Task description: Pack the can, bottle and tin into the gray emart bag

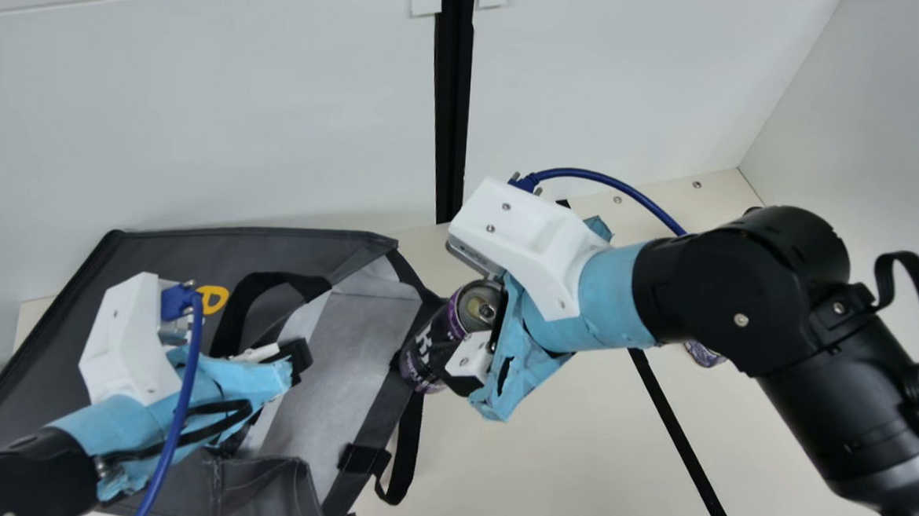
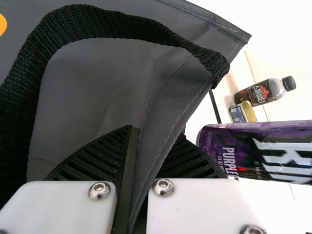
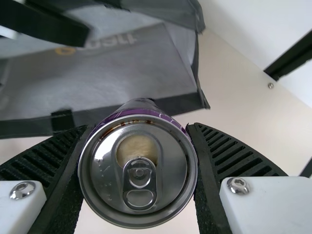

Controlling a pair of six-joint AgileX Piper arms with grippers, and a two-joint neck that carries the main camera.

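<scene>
Can (image 1: 427, 356) at right rim of bag (image 1: 184, 259), tin (image 2: 237, 115) beside bottle (image 2: 258, 93), seemingly farther right.

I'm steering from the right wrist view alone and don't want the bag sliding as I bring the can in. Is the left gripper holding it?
Observer: Yes. In the left wrist view, the left gripper is closed on a fold of the gray emart bag.
Operator: Good. And the other two items on the list, where are they?
Observer: Outside the bag: the black-capped bottle and the tin are close beside each other on the cream table.
</scene>
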